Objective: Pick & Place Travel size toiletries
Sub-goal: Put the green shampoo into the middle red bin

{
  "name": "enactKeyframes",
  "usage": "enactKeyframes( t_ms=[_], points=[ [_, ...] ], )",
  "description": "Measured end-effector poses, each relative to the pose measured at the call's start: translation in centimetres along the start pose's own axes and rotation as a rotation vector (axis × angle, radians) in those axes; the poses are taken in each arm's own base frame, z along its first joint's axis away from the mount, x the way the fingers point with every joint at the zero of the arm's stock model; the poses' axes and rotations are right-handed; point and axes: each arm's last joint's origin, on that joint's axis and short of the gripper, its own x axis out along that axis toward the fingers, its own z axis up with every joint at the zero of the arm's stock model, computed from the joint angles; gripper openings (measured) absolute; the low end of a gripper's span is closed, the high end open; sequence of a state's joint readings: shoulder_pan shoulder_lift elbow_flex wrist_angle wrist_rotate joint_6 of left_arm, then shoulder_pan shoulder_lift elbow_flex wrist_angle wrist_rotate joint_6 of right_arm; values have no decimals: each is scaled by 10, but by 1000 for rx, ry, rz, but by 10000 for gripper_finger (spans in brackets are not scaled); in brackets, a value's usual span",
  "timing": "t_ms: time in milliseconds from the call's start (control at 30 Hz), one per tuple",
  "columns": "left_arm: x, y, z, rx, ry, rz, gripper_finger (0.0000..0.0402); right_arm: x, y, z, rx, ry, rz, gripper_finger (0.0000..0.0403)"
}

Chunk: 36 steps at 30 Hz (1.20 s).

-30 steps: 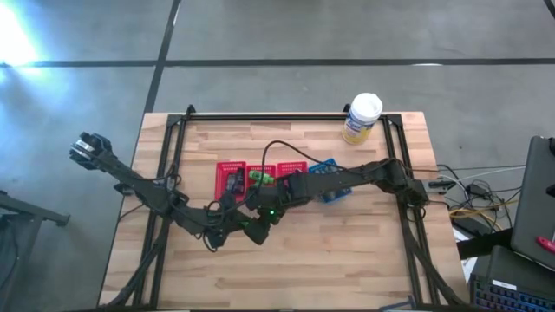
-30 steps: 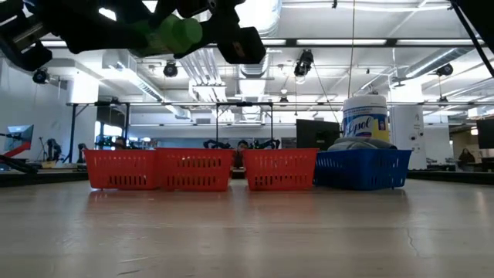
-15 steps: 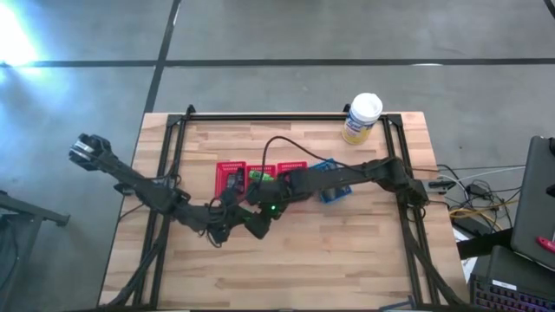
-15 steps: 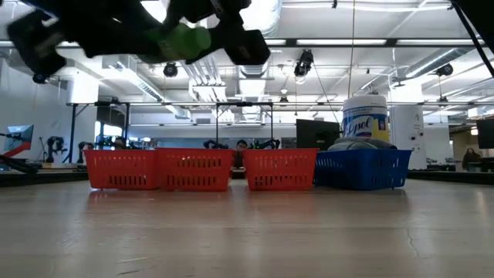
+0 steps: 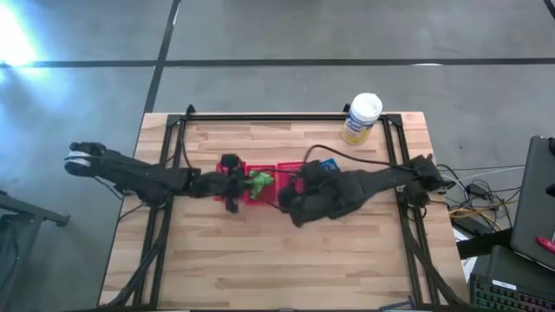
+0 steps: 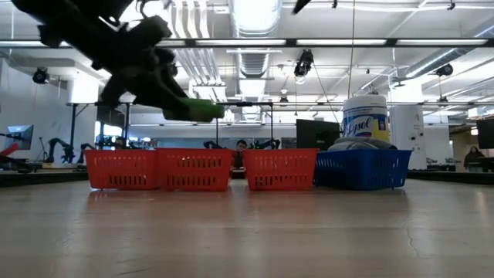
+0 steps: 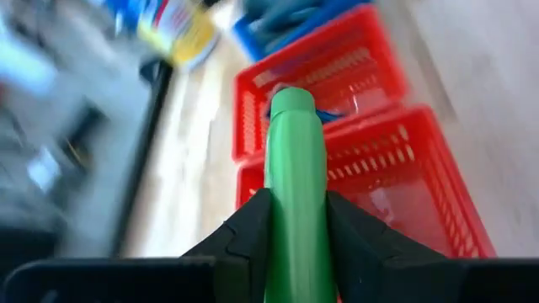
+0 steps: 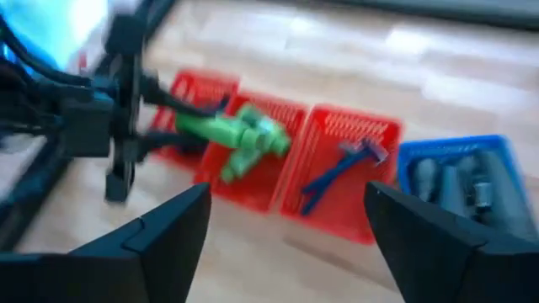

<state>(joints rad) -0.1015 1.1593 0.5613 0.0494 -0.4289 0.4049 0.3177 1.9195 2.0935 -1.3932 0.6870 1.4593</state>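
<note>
Where baskets (image 6: 201, 170) stand: wooden table (image 6: 247, 232), workshop behind.

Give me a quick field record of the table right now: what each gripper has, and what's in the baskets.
left gripper: shut on green tube, above the red baskets
right gripper: open, empty, high above the right-hand red basket
middle red basket: green pieces
right-hand red basket: blue razors
blue basket: grey items, too blurred to count
canister: far edge of table, untouched

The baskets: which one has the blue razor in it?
The red basket right beside the blue basket. A blue razor lies in it; the middle red one holds green pieces.
</note>
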Motion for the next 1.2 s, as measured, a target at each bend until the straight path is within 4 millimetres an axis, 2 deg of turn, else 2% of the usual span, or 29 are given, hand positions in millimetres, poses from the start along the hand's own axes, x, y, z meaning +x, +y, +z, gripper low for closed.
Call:
enactKeyframes(
  t_ms=[67, 167, 333, 500, 633, 967, 1067, 1200],
  points=[
    [6, 7, -4, -181, 9, -17, 99, -11, -6, 1, 48, -59, 1, 315],
    [13, 9, -7, -360, 18, -118, 99, -15, -8, 1, 69, -80, 8, 323],
    [31, -2, -13, -499, 119, -208, 99, -7, -7, -5, 49, -30, -18, 325],
    [47, -10, -15, -707, 210, -218, 99, -1, -7, -9, 59, -29, -27, 318],
    [53, -6, -1, -766, 155, -205, 99, -1, -7, -10, 60, -17, -25, 306],
    [50, 1, 8, -711, 125, -173, 99, 0, -7, -15, 54, -1, -25, 279],
    [43, 0, 11, -458, 85, -237, 99, 2, -8, -18, 45, 0, -33, 274],
    [35, 2, 9, -31, 73, -236, 99, 4, -8, -21, 33, 5, -42, 268]
  ],
)
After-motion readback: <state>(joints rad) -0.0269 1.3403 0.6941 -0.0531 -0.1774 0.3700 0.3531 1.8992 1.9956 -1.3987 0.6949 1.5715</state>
